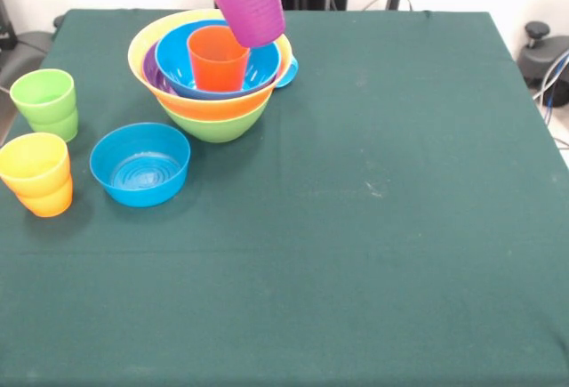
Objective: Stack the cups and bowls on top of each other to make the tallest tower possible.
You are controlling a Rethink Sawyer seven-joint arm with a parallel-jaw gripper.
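Green-clothed worktop (373, 227) standing before a pale wall, purple cup (246, 0) hanging tilted at the top edge, held by a gripper whose dark fingertip shows at its top right, bowl tower (213, 71) holding an orange cup (217, 58) just below, blue bowl (140, 164) lying nearer.

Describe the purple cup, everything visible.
The purple cup is a smooth, glossy plastic tumbler, tapered, without a handle, with faint horizontal ridges on its wall. It is in the air, tilted, its top at the picture's upper edge, above the orange cup that stands in the big blue bowl of the tower. It seems not to touch either. The dark tip of the gripper that holds it shows at its top right; dark parts show just behind its top.
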